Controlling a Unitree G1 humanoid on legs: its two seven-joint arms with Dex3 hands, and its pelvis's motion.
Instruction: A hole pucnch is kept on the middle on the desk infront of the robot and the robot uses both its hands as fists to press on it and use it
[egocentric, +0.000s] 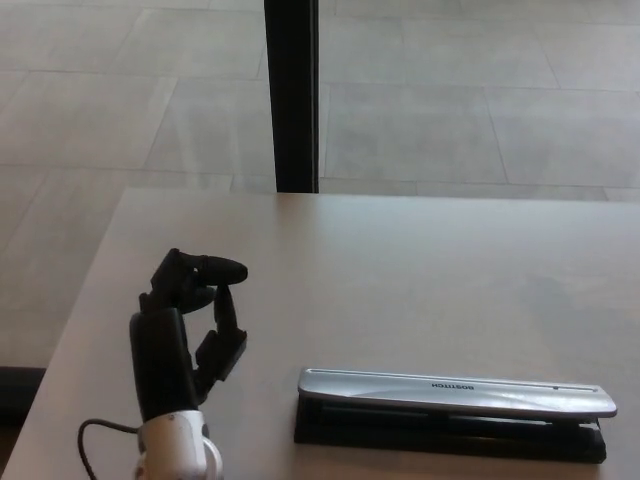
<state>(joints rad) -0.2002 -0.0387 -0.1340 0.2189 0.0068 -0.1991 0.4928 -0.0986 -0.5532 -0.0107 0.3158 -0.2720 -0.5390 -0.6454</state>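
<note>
1. The hole punch (452, 414) lies flat along the desk's (400, 260) near edge, its silver lever facing up and free to be pressed.
2. The left hand (185, 335) hangs over the near left part of the desk, beside the punch and not touching it, fingers (215, 268) curled toward the thumb, holding nothing.
3. The right hand is out of sight.
4. Nothing presses the lever now.

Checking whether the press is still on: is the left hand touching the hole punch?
No, the left hand is off to the left of the hole punch, with bare desk between them.
</note>
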